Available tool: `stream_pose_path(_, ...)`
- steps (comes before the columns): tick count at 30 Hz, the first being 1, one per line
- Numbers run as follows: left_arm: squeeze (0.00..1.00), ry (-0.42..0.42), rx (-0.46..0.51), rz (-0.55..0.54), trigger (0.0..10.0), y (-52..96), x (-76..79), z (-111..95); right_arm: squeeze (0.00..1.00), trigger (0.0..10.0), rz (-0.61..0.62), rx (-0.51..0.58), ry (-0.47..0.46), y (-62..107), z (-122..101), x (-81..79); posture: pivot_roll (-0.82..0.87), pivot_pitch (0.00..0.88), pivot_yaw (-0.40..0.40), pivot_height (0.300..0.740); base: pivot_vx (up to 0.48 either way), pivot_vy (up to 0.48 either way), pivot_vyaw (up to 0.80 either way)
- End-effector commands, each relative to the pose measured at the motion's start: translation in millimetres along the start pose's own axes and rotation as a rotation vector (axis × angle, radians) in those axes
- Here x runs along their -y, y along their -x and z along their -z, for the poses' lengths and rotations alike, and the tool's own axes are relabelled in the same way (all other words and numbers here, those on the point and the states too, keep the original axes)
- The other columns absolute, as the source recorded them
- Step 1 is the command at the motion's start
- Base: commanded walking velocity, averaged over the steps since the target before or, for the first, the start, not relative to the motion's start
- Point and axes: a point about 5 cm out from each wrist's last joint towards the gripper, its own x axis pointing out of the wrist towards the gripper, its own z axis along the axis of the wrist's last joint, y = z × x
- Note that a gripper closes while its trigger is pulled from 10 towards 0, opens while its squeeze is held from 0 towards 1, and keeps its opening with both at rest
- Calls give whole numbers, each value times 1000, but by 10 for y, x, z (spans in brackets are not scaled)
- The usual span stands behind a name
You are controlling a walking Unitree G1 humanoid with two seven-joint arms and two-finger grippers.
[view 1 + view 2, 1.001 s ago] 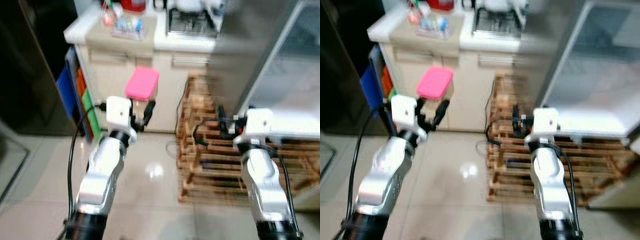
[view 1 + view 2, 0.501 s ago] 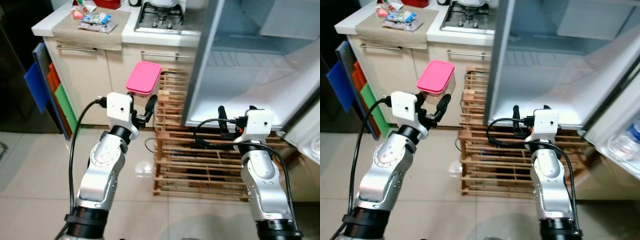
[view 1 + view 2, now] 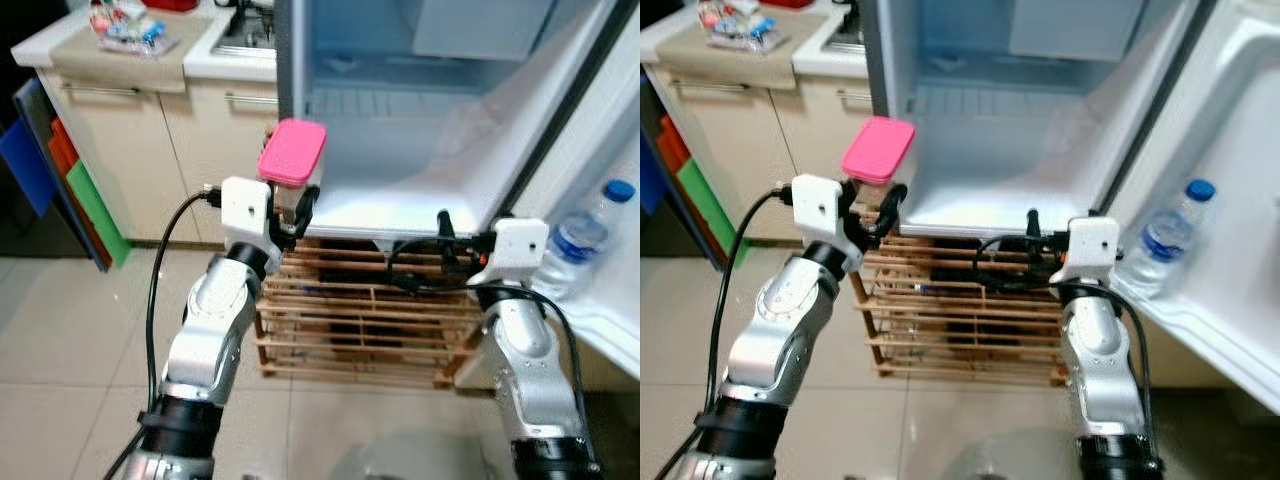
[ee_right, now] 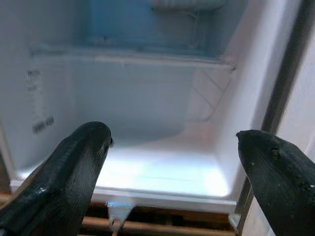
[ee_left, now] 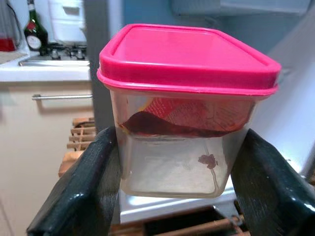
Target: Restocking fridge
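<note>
The left pincer (image 3: pixel 290 212) is clenched on a clear container (image 5: pixel 174 147) with a pink lid (image 5: pixel 189 54); the container sits upright between the two black fingers (image 5: pixel 78 196), one finger pressed against each side wall; reddish contents lie inside, against the upper part of the front wall. In the left eye view the container appears at centre left of the frame, held in front of the left edge of the open fridge (image 3: pixel 400 130), just above the level of the fridge floor (image 3: pixel 400 205).

The right pincer (image 4: pixel 162 162) is released; its two fingers (image 4: pixel 69 167) stand wide apart with nothing between them; it points into the lit fridge interior, at the lower compartment below a wire shelf (image 4: pixel 128 56). In the left eye view the right arm reaches up from lower right, and its wrist housing (image 3: pixel 520 245) sits just below the front lip of the fridge floor.

The fridge door (image 3: pixel 1230 150) stands open at the right of the frame; a water bottle (image 3: pixel 1165 240) with a blue cap stands upright in the door rack. A wooden pallet (image 3: pixel 370 320) lies under the fridge at the centre of the frame. At upper left a kitchen surface (image 3: pixel 60 55) carries small packets (image 3: pixel 125 25) on a beige mat; cabinet doors (image 3: pixel 110 150) sit below; green and orange boards (image 3: pixel 85 190) lean against the cabinet at the left edge. The floor (image 3: pixel 70 350) is light tile.
</note>
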Motion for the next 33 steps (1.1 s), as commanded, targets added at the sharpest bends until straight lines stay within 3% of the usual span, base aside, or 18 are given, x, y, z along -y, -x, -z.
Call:
stream_pose_path(1,0,0,48,49,10000,-115,87,-126,0,10000,22,8,-3,-26,0,26,-123,0,58,740,0,0,0)
stream_pose_path(6,0,-17,27,76,10000,-176,94,-87,0,10000,-29,23,9,-16,-34,-22,-131,0,77,740,0,0,0)
stream_pose_path(8,0,36,-45,-14,10000,-141,-65,68,0,10000,-16,7,-11,140,-20,74,-146,0,92,740,0,0,0)
stream_pose_path(9,0,11,-79,-47,10000,13,-180,168,0,10000,-32,-29,-3,352,34,117,-155,0,93,740,0,0,0)
stream_pose_path(12,0,-40,-121,-20,10000,243,-215,290,0,10000,-39,-66,27,571,105,164,-161,1,90,740,0,0,0)
stream_pose_path(13,0,-63,-166,41,10000,534,-172,403,0,10000,10,-121,44,789,205,295,-165,23,79,740,0,0,0)
stream_pose_path(14,0,-63,-166,41,10000,534,-172,403,0,10000,10,-121,44,789,205,295,-165,23,79,740,0,0,0)
stream_pose_path(15,0,-92,-161,119,10000,677,-67,409,0,10000,42,-140,77,908,238,390,-164,33,68,740,0,0,0)
stream_pose_path(16,0,-110,-139,166,10000,683,-6,382,0,10000,52,-135,95,930,233,422,-164,33,68,740,0,0,0)
stream_pose_path(17,0,-110,-139,166,10000,683,-6,382,0,10000,52,-135,95,930,233,422,-164,33,68,740,0,0,0)
stream_pose_path(20,0,-94,-28,199,10000,387,104,196,0,10000,86,-156,67,893,251,470,-159,19,45,740,0,0,0)
stream_pose_path(23,0,-79,31,183,10000,178,166,56,0,10000,17,-103,71,749,162,348,-160,5,45,740,392,0,0)
stream_pose_path(26,0,-79,42,166,10000,137,164,6,0,10000,-15,-82,62,695,115,297,-161,2,45,740,480,0,0)
stream_pose_path(27,0,-72,52,167,10000,117,174,-40,0,10000,-94,-66,48,652,55,221,-164,0,46,740,480,0,0)
stream_pose_path(33,0,-76,64,190,10000,49,232,-56,0,10000,-172,-61,30,598,-13,157,-167,0,43,740,477,0,0)
